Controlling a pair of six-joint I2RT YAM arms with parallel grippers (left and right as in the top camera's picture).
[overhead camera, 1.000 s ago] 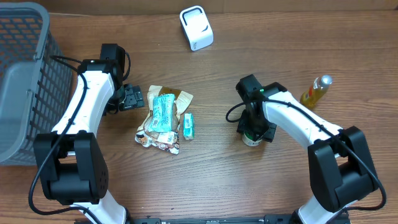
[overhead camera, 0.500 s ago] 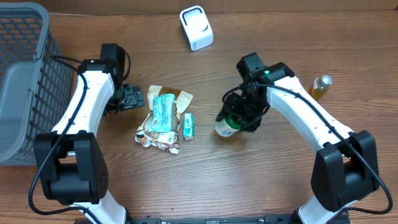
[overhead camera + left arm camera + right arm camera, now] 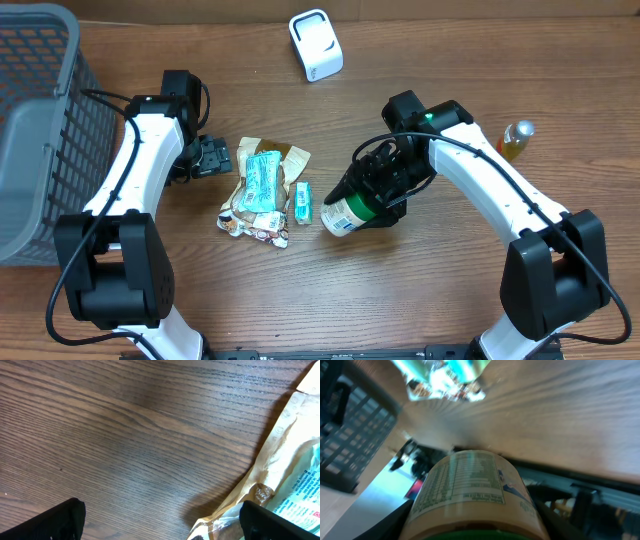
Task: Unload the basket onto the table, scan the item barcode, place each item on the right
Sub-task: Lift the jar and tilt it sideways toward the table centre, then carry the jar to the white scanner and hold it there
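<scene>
One jar [image 3: 345,215], and the right gripper [image 3: 375,190] has it clamped, tipped sideways just off centre toward five o'clock. One white scanner [image 3: 316,45] at twelve, one yellow bottle [image 3: 508,143] at three, one basket [image 3: 40,100] at nine. The left gripper [image 3: 215,157] gapes wide beside the packet heap [image 3: 262,190]. The right wrist view and the overhead view show the jar's printed label.

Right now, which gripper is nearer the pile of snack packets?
Left. The left gripper sits beside the pile; the right gripper, holding a jar, is farther off on the other side.
</scene>
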